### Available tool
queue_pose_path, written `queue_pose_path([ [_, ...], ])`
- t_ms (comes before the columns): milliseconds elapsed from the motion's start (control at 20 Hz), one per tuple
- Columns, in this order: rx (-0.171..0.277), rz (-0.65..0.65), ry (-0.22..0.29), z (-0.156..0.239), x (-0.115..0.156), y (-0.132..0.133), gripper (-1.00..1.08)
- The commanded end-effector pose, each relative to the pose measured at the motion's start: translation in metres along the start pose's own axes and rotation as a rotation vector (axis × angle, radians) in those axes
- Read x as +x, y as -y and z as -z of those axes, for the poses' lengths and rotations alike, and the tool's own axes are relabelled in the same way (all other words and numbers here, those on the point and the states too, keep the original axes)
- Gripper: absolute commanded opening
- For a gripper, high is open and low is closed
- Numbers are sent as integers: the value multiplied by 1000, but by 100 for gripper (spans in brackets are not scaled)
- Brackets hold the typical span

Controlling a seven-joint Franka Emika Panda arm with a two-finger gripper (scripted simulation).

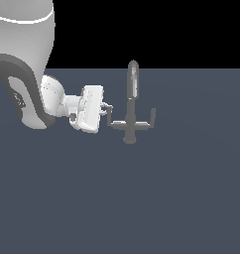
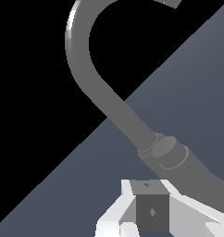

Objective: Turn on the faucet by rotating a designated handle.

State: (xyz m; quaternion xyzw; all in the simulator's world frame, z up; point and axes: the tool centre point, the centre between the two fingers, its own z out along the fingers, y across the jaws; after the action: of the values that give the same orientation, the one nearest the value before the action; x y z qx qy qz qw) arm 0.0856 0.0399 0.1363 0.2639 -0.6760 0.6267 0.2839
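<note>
The grey metal faucet (image 1: 130, 106) stands upright on the floor, with a tall rounded spout, a round base and a crossbar ending in two upturned tips. My white gripper (image 1: 109, 115) reaches in from the exterior view's left, level with the crossbar. Its fingers are beside the crossbar's left upturned tip (image 1: 110, 117). In the wrist view a dark grey block (image 2: 152, 212) of my gripper shows between my two white fingers (image 2: 121, 217). The curved spout (image 2: 86, 69) rises beyond it. The right upturned tip (image 1: 152, 117) is free.
The faucet and my arm (image 1: 28, 74) stand on a flat blue-grey floor (image 1: 142, 198). Nothing else shows in either view.
</note>
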Motion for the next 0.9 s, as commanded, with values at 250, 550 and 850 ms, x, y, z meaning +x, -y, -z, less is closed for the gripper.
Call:
queue_pose_path([
  [250,0,0,0,1,15,-7,-100],
  [550,0,0,0,1,26,-12,-100],
  [850,1,4,3,1,27,-27,-100],
])
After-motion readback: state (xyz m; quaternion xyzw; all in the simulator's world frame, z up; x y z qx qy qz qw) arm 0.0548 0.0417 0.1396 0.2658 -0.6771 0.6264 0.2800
